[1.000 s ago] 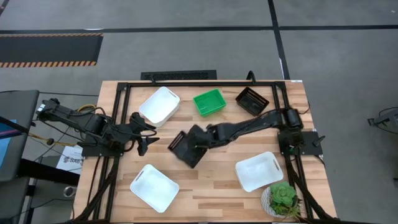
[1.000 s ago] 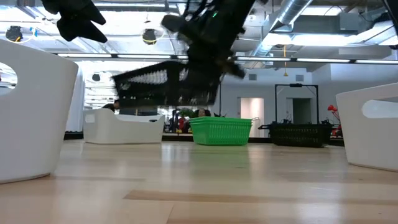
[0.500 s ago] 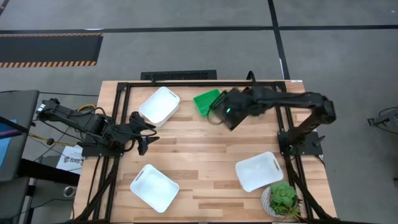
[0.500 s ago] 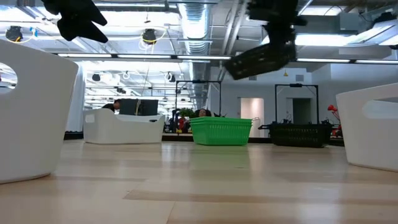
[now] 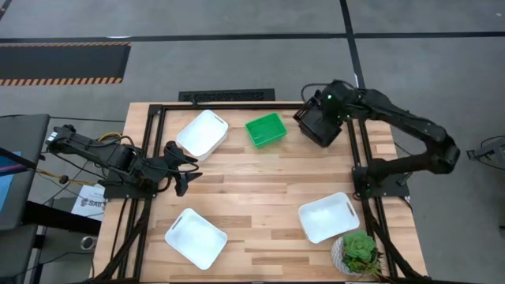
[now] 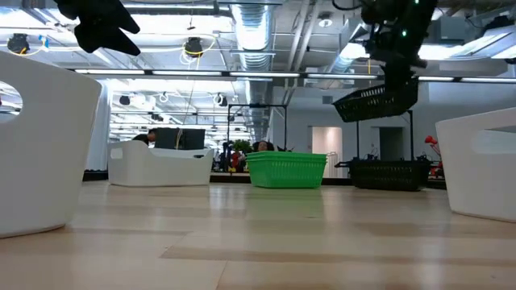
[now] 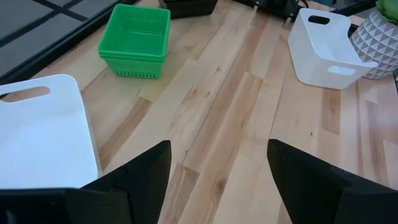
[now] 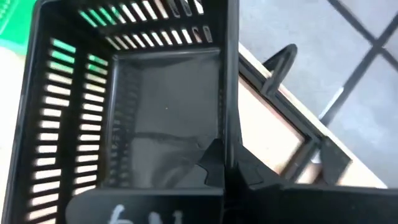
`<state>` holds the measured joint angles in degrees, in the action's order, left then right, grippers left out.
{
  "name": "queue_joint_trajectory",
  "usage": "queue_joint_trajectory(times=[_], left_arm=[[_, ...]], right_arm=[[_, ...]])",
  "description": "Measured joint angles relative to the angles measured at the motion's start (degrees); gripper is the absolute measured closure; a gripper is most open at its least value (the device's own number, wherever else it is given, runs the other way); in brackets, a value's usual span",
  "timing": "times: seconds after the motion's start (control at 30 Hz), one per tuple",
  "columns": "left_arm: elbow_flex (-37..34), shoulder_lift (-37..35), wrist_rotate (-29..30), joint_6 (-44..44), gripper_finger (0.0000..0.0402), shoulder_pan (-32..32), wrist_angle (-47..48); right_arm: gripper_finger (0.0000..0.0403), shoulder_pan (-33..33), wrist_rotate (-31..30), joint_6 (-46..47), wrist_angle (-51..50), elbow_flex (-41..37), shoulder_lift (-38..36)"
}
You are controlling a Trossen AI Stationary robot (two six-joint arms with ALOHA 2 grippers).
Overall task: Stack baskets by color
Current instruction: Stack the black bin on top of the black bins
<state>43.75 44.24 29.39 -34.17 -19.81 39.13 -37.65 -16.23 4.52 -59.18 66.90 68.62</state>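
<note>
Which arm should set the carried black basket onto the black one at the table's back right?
Right. The right gripper is shut on the carried black basket, which hangs above the black basket on the table. The left gripper waits, open and empty, at the table's left, far from both.

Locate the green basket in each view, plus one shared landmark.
High: green basket at the table's far edge, centre.
Low: centre, far across the table.
Left wrist: upper left.
Right wrist: only a green sliver through the held black basket slots.
Landmark: that black basket, right of green.
</note>
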Motion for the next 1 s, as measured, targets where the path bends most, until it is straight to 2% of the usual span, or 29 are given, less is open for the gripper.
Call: queue_joint_trajectory(times=[0.13,0.37,0.77,1.0], left_arm=[[0.0,0.0,1.1,-0.1,0.0148,0.0,0.0],[0.0,0.0,1.7,-0.1,0.0148,0.0,0.0],[0.0,0.0,2.1,0.0,0.0148,0.0,0.0],[0.0,0.0,2.6,0.0,0.0148,0.0,0.0]], right_arm=[[0.0389,-6.5,6.3,-4.1,3.7,-3.3,0.4],[0.0393,-12.2,10.7,-8.0,4.3,-6.1,3.4],[0.0392,-16.3,11.7,-9.4,4.5,-6.3,7.9],[0.0367,-16.4,11.8,-9.6,4.2,-6.3,11.7]])
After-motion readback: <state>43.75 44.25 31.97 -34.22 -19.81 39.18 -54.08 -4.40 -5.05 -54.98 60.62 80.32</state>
